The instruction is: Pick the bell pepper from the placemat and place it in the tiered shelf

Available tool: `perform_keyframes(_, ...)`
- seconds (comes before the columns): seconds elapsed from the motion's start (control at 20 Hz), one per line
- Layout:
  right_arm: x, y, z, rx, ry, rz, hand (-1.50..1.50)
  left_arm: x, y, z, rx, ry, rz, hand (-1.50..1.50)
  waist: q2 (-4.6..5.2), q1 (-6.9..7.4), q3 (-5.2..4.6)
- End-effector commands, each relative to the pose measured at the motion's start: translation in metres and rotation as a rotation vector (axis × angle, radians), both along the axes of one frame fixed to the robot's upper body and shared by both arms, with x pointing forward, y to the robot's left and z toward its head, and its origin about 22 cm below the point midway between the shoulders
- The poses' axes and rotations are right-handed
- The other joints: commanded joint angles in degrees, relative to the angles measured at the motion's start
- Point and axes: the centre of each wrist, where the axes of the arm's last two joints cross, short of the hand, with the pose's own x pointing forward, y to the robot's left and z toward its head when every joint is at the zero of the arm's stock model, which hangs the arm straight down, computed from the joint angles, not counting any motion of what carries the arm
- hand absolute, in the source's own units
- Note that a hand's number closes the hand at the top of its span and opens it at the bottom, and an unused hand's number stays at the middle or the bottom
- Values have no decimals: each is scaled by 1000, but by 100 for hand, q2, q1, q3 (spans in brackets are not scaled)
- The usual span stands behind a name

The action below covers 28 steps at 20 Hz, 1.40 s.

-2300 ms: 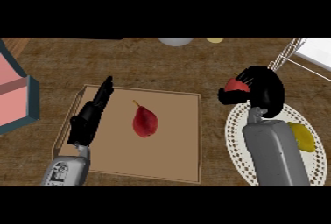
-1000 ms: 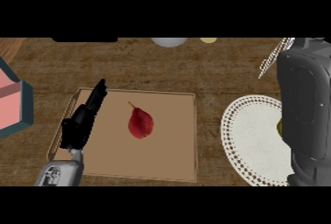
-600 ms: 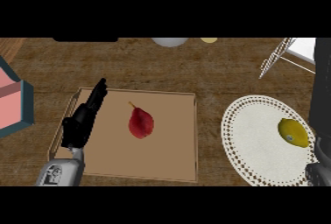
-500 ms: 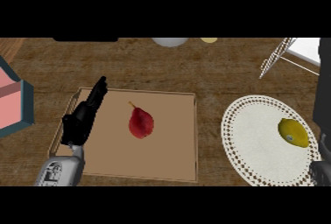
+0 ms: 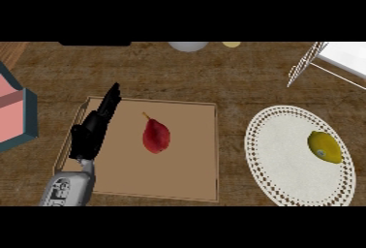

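A pink box with a teal rim (image 5: 14, 118) sits at the far left. The left hand (image 5: 94, 131) lies over the tray's (image 5: 186, 184) left edge, fingers straight and together, holding nothing. A red pear (image 5: 156, 136) lies mid-tray. Rightward, a lemon (image 5: 324, 147) rests on the round white placemat (image 5: 286, 160). The wire shelf (image 5: 314, 60) shows at top right. Neither the pepper nor the right hand shows.

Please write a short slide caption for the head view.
Left hand rests open over a brown tray beside a red fruit; a lemon lies on the white placemat.
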Motion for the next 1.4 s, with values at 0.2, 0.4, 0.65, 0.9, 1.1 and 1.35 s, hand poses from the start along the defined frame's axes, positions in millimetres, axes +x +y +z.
perform_keyframes(0.2, 22, -29, -23, -70, 28, -56, 150, 1, 7, 4, 15, -7, 2, 0, 5, 25, 0)
perform_keyframes(0.4, 28, -43, -43, -187, 87, -5, 150, -15, 7, 5, 10, -36, -12, 0, 1, 67, 2)
perform_keyframes(0.65, 40, -94, -75, -137, 49, -83, 150, -7, 10, 9, 6, -1, -17, 0, 40, 111, 4)
perform_keyframes(0.9, 29, -100, -70, -21, -238, 71, 150, -6, 13, -2, 0, 6, -1, 0, 19, 26, 7)
perform_keyframes(1.1, 27, -123, -51, -11, -265, 84, 150, -6, 1, -11, 9, -2, -2, 0, 20, 36, 3)
perform_keyframes(1.35, 34, -143, -66, -4, -271, 76, 150, 9, -15, 7, -1, -17, -3, 0, 48, 99, 6)
